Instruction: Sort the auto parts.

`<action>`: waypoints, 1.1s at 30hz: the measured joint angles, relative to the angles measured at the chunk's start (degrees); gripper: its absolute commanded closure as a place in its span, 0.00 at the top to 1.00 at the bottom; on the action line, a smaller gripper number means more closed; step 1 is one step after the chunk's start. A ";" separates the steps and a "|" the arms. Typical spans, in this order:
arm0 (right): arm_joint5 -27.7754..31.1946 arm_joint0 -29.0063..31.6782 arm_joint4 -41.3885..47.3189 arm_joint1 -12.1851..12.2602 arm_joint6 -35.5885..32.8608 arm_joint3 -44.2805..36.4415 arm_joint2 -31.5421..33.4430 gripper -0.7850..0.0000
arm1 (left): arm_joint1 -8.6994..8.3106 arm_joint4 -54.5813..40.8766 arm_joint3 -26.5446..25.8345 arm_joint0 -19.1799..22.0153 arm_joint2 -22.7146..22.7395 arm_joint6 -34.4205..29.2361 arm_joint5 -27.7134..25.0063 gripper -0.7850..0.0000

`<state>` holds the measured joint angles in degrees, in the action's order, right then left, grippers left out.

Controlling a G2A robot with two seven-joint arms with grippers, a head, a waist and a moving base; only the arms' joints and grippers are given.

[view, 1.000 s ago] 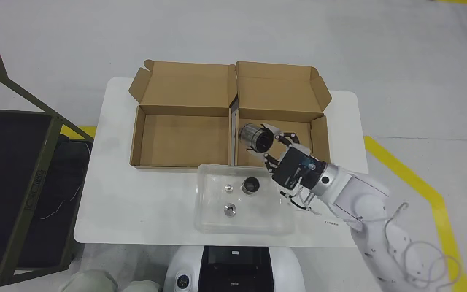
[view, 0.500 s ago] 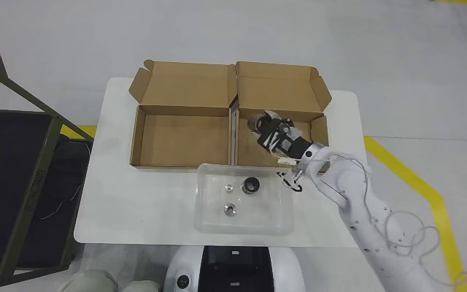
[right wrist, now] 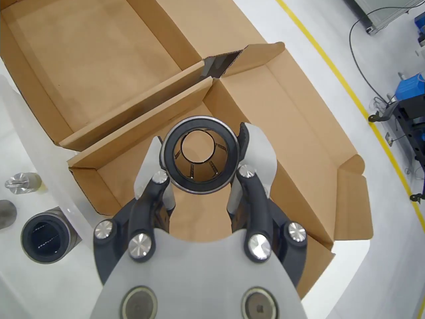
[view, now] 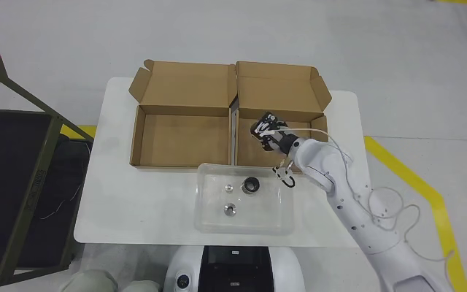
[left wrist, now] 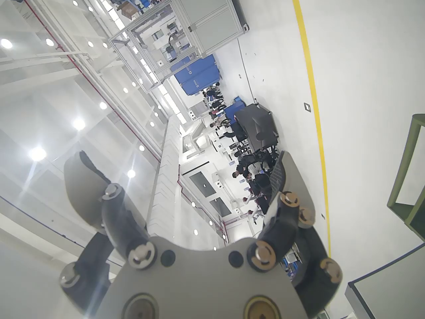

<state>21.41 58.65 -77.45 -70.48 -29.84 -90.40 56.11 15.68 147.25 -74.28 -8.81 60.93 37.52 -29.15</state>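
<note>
Sleeve (right wrist: pixel 217 167) of grey metal with a black rim, hollow through its middle, sits clamped between the two fingers of the right gripper (right wrist: pixel 201 137), which presses on its sides. Seen from the top view, the sleeve (view: pixel 260 128) and the right gripper (view: pixel 265 131) are over the right cardboard box (view: pixel 319 139), toward the box's far left part, near the wall it shares with its neighbour. The sleeve does not touch the box floor but hangs above it.

Just beside it on the left stands a second open cardboard box (view: pixel 182 139), the two touching wall to wall, both with lids folded back. In front of the boxes lies a clear plastic tray (view: pixel 270 208). It holds another black-rimmed sleeve (view: pixel 252 185) and two small metal pieces, one (view: pixel 228 187) just left of that sleeve and one (view: pixel 230 210) nearer the tray's front. Boxes and tray all rest on a white table (view: pixel 117 182).

The left gripper (left wrist: pixel 182 170) has its fingers spread wide with nothing between them, pointing out at the room.
</note>
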 measured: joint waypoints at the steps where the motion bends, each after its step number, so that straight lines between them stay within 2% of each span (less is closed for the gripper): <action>1: 0.06 -0.43 0.51 -0.15 -0.15 0.87 -0.30 0.00 | 0.00 0.00 0.00 0.00 0.00 0.00 0.00 1.00; 12: 1.07 -5.11 5.83 -1.97 -2.31 9.99 -3.81 0.00 | 0.00 0.00 0.00 0.00 0.00 0.00 0.00 1.00; 23: 1.77 -7.58 8.52 -3.20 -2.73 15.21 -5.69 0.00 | 0.00 0.00 0.00 0.00 0.00 0.00 0.00 1.00; 29: 1.76 -8.30 9.17 -3.73 -2.64 16.84 -6.44 0.29 | 0.00 0.00 0.00 0.00 0.00 0.00 0.00 1.00; 31: 1.76 -8.49 9.37 -3.88 -2.74 17.29 -6.63 0.42 | 0.00 0.00 0.00 0.00 0.00 0.00 0.00 1.00; 33: 1.76 -8.69 9.59 -4.02 -2.89 17.65 -6.75 0.50 | 0.00 0.00 0.00 0.00 0.00 0.00 0.00 1.00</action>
<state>23.17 49.96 -67.86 -74.50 -32.73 -72.75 49.36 15.68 147.25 -74.28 -8.81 60.93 37.52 -29.15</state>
